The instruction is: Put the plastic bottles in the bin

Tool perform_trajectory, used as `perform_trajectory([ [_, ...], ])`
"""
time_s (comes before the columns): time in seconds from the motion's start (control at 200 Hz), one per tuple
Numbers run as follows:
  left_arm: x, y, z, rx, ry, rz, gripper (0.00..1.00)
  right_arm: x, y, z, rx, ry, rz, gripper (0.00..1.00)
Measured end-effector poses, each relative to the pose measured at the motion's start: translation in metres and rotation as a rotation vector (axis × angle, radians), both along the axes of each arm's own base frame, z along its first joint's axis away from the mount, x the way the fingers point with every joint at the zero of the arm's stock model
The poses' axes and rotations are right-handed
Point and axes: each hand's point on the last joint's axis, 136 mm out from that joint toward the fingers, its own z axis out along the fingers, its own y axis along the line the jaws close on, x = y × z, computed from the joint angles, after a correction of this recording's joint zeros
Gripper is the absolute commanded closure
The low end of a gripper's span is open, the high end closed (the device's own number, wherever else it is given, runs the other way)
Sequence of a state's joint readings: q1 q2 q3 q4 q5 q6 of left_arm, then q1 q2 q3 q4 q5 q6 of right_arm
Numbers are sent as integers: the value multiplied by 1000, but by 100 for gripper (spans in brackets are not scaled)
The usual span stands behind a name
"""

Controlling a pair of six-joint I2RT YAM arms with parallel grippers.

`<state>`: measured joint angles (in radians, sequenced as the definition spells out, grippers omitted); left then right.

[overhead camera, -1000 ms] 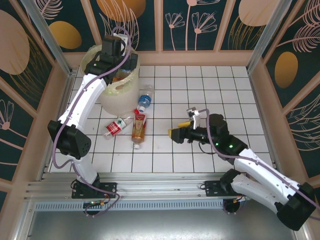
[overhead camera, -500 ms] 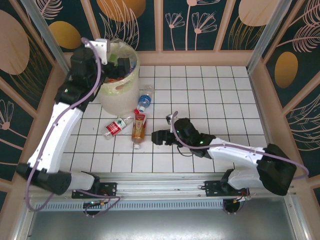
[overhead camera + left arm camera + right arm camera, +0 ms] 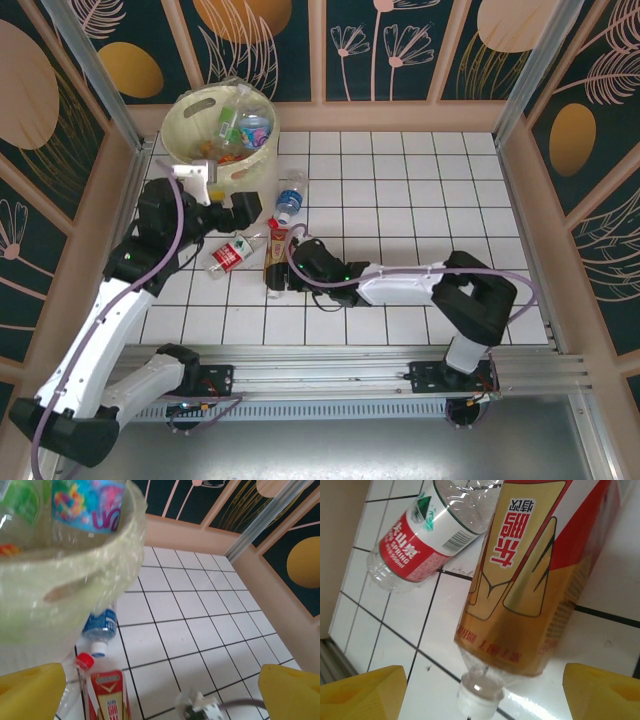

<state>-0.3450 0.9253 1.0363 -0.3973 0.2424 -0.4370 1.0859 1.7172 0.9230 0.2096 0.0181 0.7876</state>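
When we look down from the overhead camera, we see the large round pale cream plastic bin standing at the far left of the white tiled table, with several bottles already inside it. Three more lie on the tiles near its right side: a clear plastic bottle with a blue label, a clear plastic bottle with a red and white label, and a red and gold labelled bottle of amber drink. The left gripper hangs by the bin's near wall. The right gripper reaches low to the amber bottle's near end.

From the left wrist, we see the left gripper with its yellow fingertips spread wide and nothing between them. The bin, lined with a clear bag, rises at upper left. The blue label bottle lies just beside its foot, and nearer us are the red cap of the red and white bottle and the end of the amber bottle.

From the right wrist, we see the right gripper with its yellow fingertips well apart. Its jaws are parted on either side of the amber bottle's white-capped end and grip nothing. The red and white bottle lies close alongside; we cannot tell whether the two touch.
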Motion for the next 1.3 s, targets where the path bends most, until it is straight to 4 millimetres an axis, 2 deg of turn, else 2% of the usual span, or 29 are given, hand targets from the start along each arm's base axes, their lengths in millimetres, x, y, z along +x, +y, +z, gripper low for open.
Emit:
perform_trajectory([
  [0.265, -26, 11, 8, -72, -27, 31, 1, 17, 17, -24, -80, 15, -56, 15],
  [0.415, -28, 13, -1, -71, -9, 42, 1, 26, 23, -35, -137, 19, -83, 14],
  [0.565, -27, 13, -6, -73, 7, 45, 1, 32, 19, -47, -202, 17, -111, 15],
  [0.651, -27, 13, -7, -73, 9, 46, 1, 34, 12, -54, -247, 16, -128, 19],
  [0.876, -26, 12, -14, -71, 23, 46, 1, 44, 0, -52, -321, -39, -173, 33],
  [0.951, -26, 11, -17, -73, 27, 41, 1, 43, -9, -51, -335, -64, -172, 36],
  [1.096, -25, 4, -31, -97, 48, 10, 1, 32, -43, -47, -386, -111, -151, 36],
  [1.191, -24, -4, -46, -126, 72, -21, 1, 26, -65, -34, -387, -147, -146, 36],
  [1.296, -26, -16, -61, -191, 98, -75, 1, 22, -87, -9, -341, -195, -142, 36],
])
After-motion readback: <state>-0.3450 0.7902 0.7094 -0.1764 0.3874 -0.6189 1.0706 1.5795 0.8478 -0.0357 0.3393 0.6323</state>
